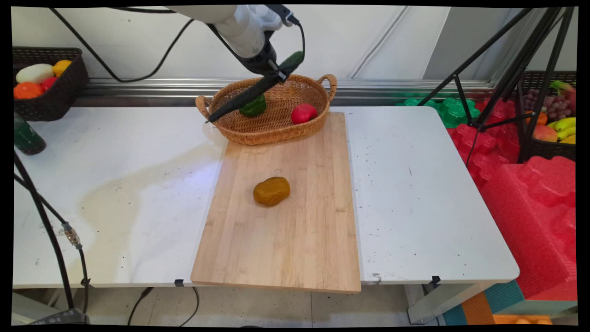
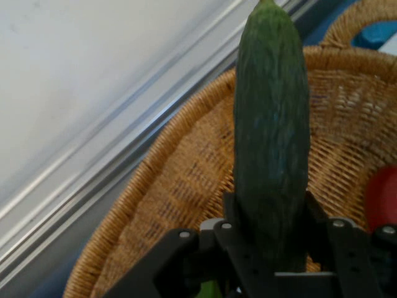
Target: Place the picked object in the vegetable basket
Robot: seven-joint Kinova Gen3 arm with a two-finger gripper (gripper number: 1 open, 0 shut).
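White arm, black gripper

We see a smooth white rounded arm [image 1: 239,27] ending in a black wrist section, with black cables [image 1: 138,69] looping off it. Our gripper [image 2: 270,248] is matte black linkage, studded with small round silver screws [image 2: 184,234] at its joints.

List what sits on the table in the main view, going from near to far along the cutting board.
Near edge of the cutting board → brown potato → wicker basket holding a red fruit and a green pepper → the pincer, above the basket, shut on a cucumber.
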